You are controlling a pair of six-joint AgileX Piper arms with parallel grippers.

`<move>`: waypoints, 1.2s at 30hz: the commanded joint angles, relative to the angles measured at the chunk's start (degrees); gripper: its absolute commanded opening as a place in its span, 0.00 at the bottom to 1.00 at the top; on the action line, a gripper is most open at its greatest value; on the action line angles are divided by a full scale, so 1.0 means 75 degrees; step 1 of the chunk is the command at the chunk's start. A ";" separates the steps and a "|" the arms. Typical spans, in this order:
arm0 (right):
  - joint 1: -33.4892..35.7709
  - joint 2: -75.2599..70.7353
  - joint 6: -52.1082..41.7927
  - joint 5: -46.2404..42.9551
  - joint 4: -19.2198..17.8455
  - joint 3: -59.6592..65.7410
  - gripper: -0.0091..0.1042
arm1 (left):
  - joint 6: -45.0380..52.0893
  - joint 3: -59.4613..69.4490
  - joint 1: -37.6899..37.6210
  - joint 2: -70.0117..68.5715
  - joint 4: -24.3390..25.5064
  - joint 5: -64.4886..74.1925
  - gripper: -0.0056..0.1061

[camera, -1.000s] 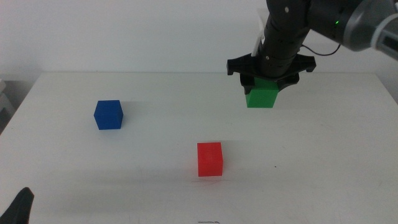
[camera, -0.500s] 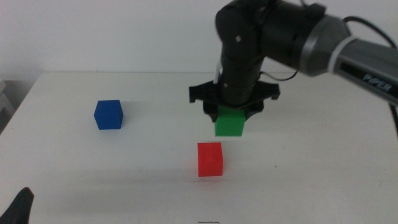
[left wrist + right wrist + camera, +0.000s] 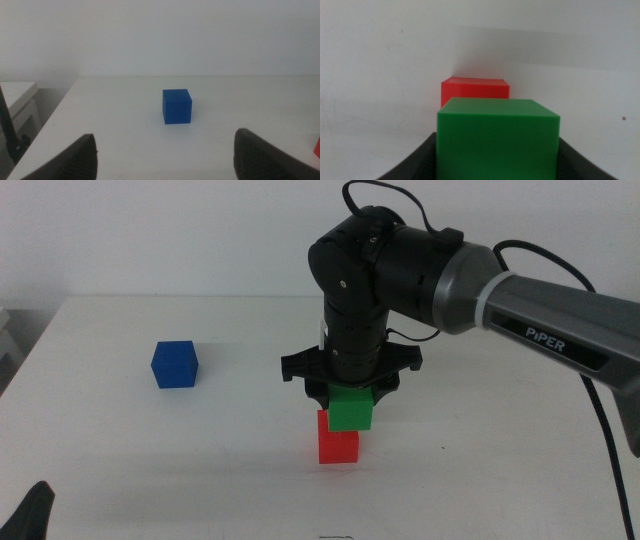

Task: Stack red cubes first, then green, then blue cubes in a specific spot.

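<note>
White table: one red cube, one green held just above it, one blue cube.

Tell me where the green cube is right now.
In the middle view the green cube sits near the table's centre, gripped by the right gripper, directly over the red cube.

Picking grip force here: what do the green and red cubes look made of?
Green cube, clamped in the right gripper: likely solid plastic, matte; flat even colour, crisp edges, no glare. Red cube looks the same: uniform matte faces, sharp corners. Foam or painted wood cannot be ruled out. The left gripper waits, open.
</note>
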 commanded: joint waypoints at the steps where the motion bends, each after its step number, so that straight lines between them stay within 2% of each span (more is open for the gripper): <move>1: 0.0019 -0.0396 -0.0118 0.0013 -0.0127 -0.0184 0.07 | -0.0053 -0.0026 -0.0005 -0.0091 -0.0055 -0.0644 0.89; 12: 0.0093 -0.0255 -0.0221 -0.0601 -0.0114 -0.0184 0.07 | -0.0053 -0.0026 -0.0005 -0.0091 -0.0055 -0.0644 0.89; 16: 0.0093 -0.0255 -0.0208 -0.0547 -0.0282 -0.0184 0.07 | -0.0053 -0.0026 -0.0005 -0.0091 -0.0055 -0.0644 0.89; 27: 0.0085 0.0056 -0.0123 -0.0421 -0.0218 -0.0184 0.07 | -0.0053 -0.0026 -0.0005 -0.0091 -0.0055 -0.0644 0.89; 28: 0.0085 0.0114 -0.0131 -0.0557 -0.0233 -0.0184 0.16 | -0.0053 -0.0026 -0.0005 -0.0091 -0.0055 -0.0644 0.89; 29: 0.0085 0.0114 -0.0131 -0.0581 -0.0233 -0.0184 0.20 | -0.0053 -0.0026 -0.0005 -0.0091 -0.0055 -0.0644 0.89; 30: 0.0085 0.0114 -0.0131 -0.0618 -0.0233 -0.0184 0.29 | -0.0053 -0.0026 -0.0005 -0.0091 -0.0055 -0.0644 0.89; 36: 0.0078 0.0042 -0.0334 -0.0852 -0.0233 -0.0184 0.65 | -0.0053 -0.0026 -0.0005 -0.0091 -0.0055 -0.0644 0.89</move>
